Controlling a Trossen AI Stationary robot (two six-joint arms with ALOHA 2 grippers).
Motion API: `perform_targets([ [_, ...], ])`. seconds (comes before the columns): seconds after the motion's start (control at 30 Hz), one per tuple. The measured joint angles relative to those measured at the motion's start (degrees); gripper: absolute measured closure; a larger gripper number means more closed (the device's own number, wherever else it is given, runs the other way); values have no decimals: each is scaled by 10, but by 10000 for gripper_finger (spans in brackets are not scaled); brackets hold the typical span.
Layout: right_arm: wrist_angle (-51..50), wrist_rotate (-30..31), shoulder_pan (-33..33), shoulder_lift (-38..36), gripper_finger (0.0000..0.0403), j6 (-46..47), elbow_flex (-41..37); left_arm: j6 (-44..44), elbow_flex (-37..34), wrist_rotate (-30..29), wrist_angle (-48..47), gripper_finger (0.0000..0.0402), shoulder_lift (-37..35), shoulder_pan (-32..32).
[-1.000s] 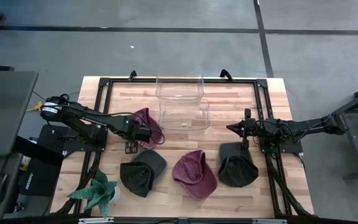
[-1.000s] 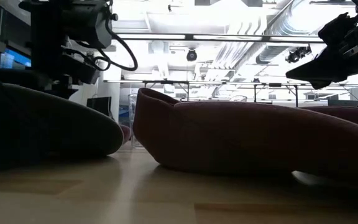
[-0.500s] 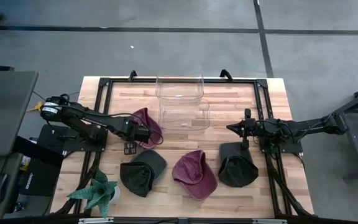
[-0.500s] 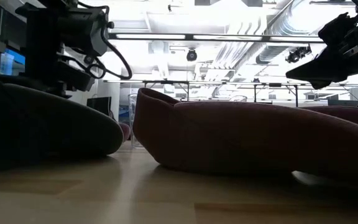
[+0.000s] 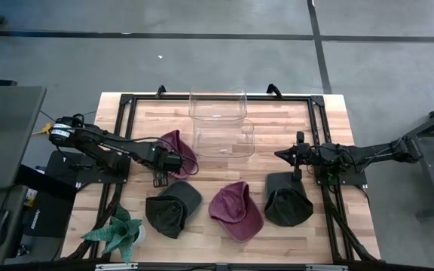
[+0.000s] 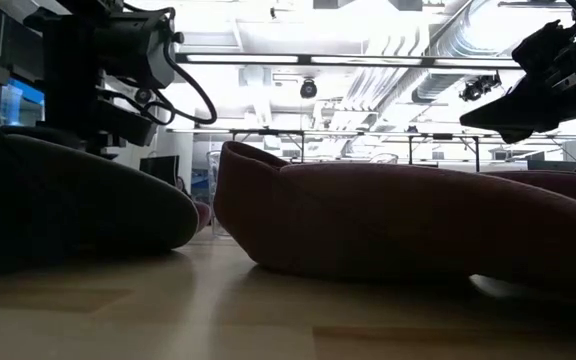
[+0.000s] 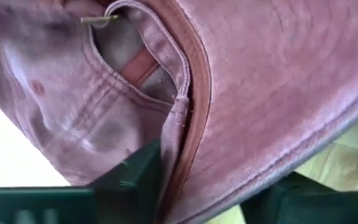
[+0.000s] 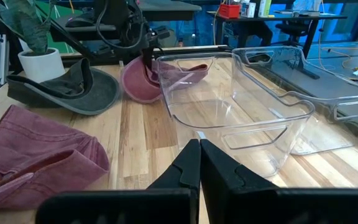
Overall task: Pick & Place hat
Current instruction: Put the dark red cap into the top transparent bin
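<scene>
here the left gripper (image 5: pixel 178 162) sits at the pink hat (image 5: pixel 178 144) just left of the near bin (image 5: pixel 223 138), on the wooden worktop (image 5: pixel 277 124). in the left wrist view its two dark fingers (image 7: pixel 135 180) straddle the hat's brim edge (image 7: pixel 188 118), one finger on the inner side by the sweatband and the other under the outer cloth; the jaws are partly closed around the fabric, touching it, though whether the hold is firm cannot be told. the pink hat lies against the near bin's left wall, its crown partly seen through the clear plastic in the right wrist view (image 8: pixel 148 78).

a second clear bin (image 5: pixel 217 105) stands just behind the near bin, touching or almost touching it. in front of the near bin lie three more hats in a row: a dark grey hat (image 5: pixel 173 207) to the left, a maroon hat (image 5: pixel 236 209) straight in front, and a black hat (image 5: pixel 287 199) to the right. a small plant (image 5: pixel 119 233) stands farther left than the dark grey hat, at the worktop's front corner.

the right gripper (image 5: pixel 279 155) waits to the right of the near bin, above the black hat's far edge, its fingers (image 8: pixel 194 165) pressed together and holding nothing.
</scene>
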Motion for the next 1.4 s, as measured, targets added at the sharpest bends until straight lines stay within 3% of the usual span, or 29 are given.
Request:
perform_targets([
  [0.27,0,0,0,0,402,0,0,-34,0,0,-6,390,0,0],
  [0.63,0,0,0,0,402,0,0,-31,36,4,-75,399,0,0],
  [1.03,0,0,0,0,402,0,0,-44,144,3,-193,401,-6,0],
  [1.4,0,0,0,0,402,0,0,-54,277,-33,-253,402,-6,0],
])
